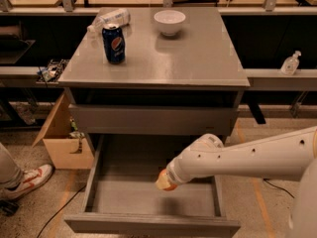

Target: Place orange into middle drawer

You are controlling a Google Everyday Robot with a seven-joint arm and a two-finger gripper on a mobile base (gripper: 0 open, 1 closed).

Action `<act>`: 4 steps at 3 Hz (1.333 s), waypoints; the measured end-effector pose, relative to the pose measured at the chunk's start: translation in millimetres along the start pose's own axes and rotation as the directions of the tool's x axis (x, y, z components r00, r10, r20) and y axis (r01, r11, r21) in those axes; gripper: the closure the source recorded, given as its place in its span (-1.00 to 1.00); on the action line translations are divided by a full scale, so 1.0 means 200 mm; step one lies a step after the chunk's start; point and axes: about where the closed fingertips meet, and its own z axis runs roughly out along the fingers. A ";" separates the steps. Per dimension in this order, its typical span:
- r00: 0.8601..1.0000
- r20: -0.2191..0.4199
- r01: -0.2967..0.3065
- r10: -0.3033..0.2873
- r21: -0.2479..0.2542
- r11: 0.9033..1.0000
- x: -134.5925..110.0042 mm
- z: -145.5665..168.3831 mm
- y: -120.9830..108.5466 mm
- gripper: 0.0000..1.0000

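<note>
speckled floor (277,133) | grey cabinet top (198,63) | cardboard box (64,152) left | grey ledge (270,78) behind

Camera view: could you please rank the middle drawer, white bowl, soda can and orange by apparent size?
1. middle drawer
2. white bowl and soda can: look alike, unranked
3. orange, partly hidden, held by the tool over the drawer

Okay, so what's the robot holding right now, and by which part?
The orange, at the tip of the gripper over the open middle drawer, seemingly held; the arm hides which part is gripped.
</note>
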 end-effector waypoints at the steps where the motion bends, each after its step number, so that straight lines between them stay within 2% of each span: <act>1: 0.999 0.048 0.001 0.001 -0.040 0.999 -0.04 0.14 0.04 1.00; 3: 0.998 0.066 0.000 0.007 -0.114 0.993 -0.10 0.41 0.13 1.00; 4: 0.999 0.043 -0.011 0.017 -0.136 0.991 -0.08 0.52 0.16 0.65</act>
